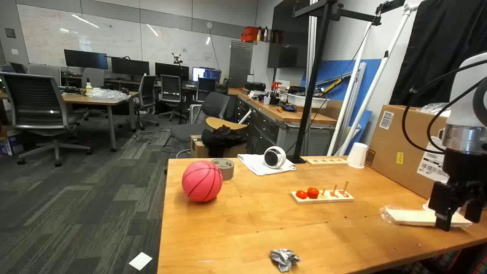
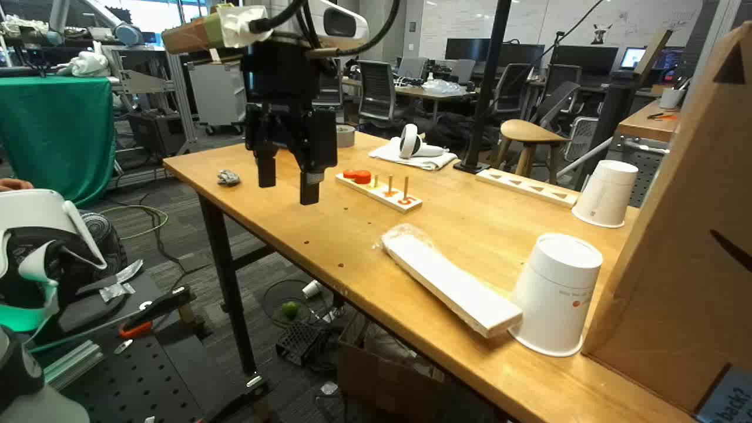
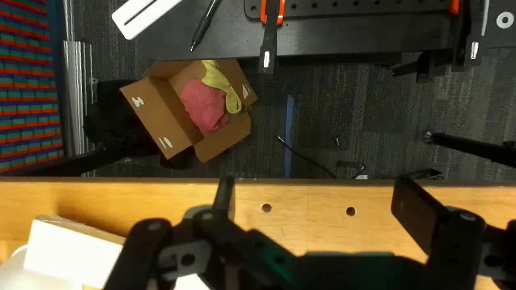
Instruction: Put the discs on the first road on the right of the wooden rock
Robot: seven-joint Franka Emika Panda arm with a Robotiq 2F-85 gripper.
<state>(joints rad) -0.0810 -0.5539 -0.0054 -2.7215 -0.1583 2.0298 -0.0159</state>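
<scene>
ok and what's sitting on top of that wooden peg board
Red discs sit in two spots at one end of the wooden peg board; three bare pegs rise toward the other. Whatever the discs cover is hidden, and I can't tell how many are stacked.

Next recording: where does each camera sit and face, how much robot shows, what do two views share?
Exterior view: raised beside the wooden table, facing across it, monitors beyond; robot arm and jaws at right edge.
Exterior view: raised near an upturned paper cup, facing diagonally across the table; robot arm and jaws at upper left.
Wrist view: on the wrist, facing down past the table edge onto carpet and an open cardboard box; jaws at bottom, spread apart.
Both exterior views share the peg board and red discs.
</scene>
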